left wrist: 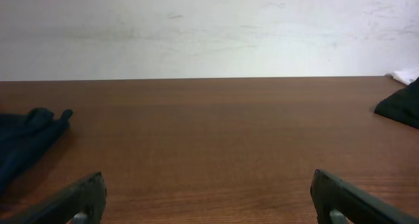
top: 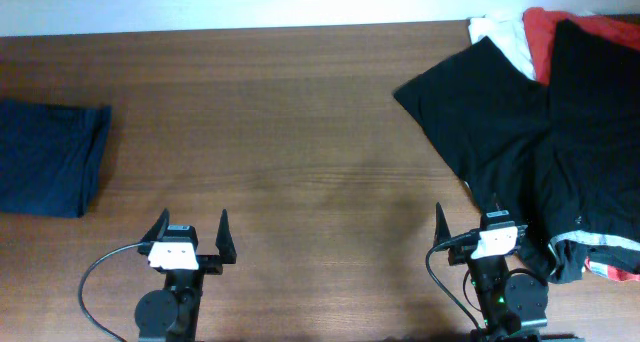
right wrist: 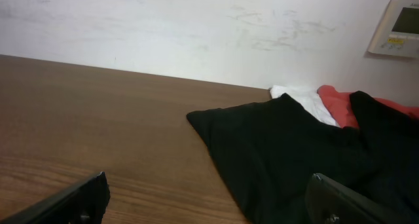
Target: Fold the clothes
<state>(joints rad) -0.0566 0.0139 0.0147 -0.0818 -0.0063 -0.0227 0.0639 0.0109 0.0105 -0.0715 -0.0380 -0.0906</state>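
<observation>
Brown wooden table, plain white wall behind. Far left: navy garment, folded, lying flat by the table's edge. Left gripper at the near edge, claw spread wide and empty, well apart from the navy piece. Right gripper also spread and empty, just beside the large black garment. That one sprawls unfolded at far right, overlapping a white garment and a red garment at the back corner.

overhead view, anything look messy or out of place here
Yes. On the right, a large black cloth garment lies rumpled and askew, unfolded, overlapping a white cloth garment and a red cloth garment. By contrast, the navy cloth garment on the left lies neatly folded.
</observation>
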